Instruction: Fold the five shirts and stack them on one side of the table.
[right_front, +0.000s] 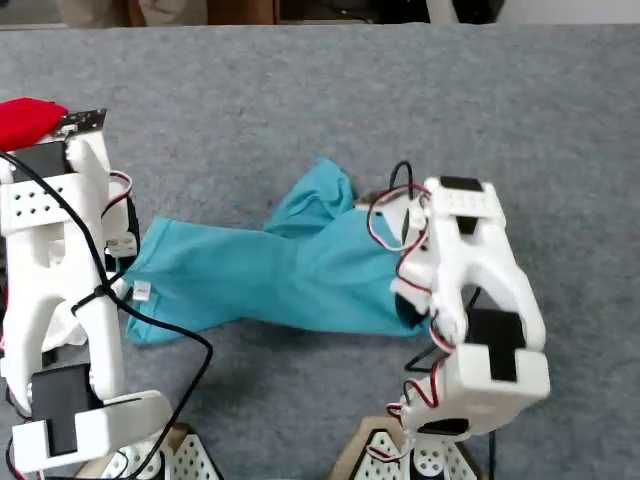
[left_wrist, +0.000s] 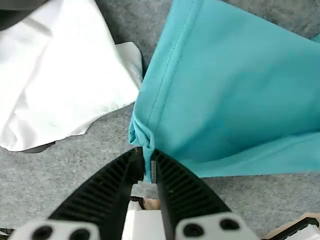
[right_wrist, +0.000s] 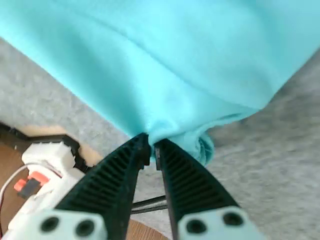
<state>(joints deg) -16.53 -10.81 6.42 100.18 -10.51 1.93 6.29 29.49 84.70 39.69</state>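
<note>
The teal shirt (right_front: 290, 270) is lying stretched out at mid-tabletop (right_front: 300, 90). The left gripper (left_wrist: 146, 161) is clamping its fingers (left_wrist: 112, 182) on the shirt's hemmed corner, and the right gripper (right_wrist: 151, 148) is pinching a bunched edge at the opposite end. A white shirt (left_wrist: 60, 70) is lying just beside the teal shirt's hemmed corner.

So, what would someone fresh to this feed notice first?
The teal shirt stretched across the middle of the grey table, the left gripper pinching one end, the right gripper the other. Then a white cloth beside the left gripper and a red cloth beyond the left arm.
</note>
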